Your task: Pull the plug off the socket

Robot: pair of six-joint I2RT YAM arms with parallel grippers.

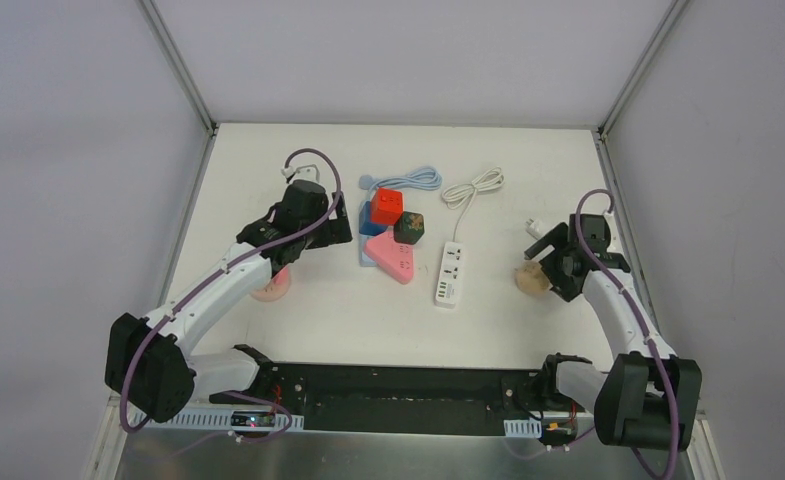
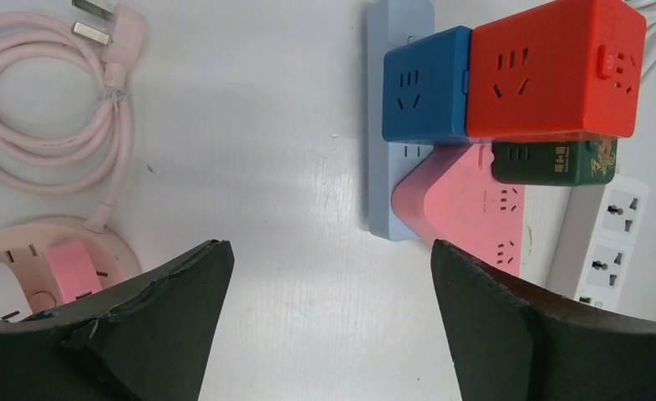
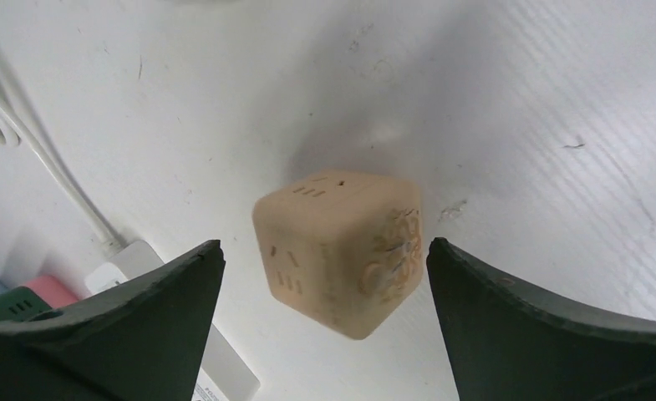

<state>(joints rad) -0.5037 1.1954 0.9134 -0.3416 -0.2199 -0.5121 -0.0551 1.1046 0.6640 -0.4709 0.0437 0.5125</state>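
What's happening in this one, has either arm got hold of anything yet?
Nothing is gripped yet. The left gripper hangs open over bare table, between a round pink socket and a light blue power strip carrying a blue cube adapter and a red cube adapter. The right gripper is open too, poised over a tan cube socket without visibly touching it.

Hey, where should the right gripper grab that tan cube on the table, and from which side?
Take the tan cube across two opposite flat side faces, descending from above, with the open right gripper straddling it. It sits turned relative to the fingers, so twist the wrist first; otherwise they would likely land on rounded edges and slip.
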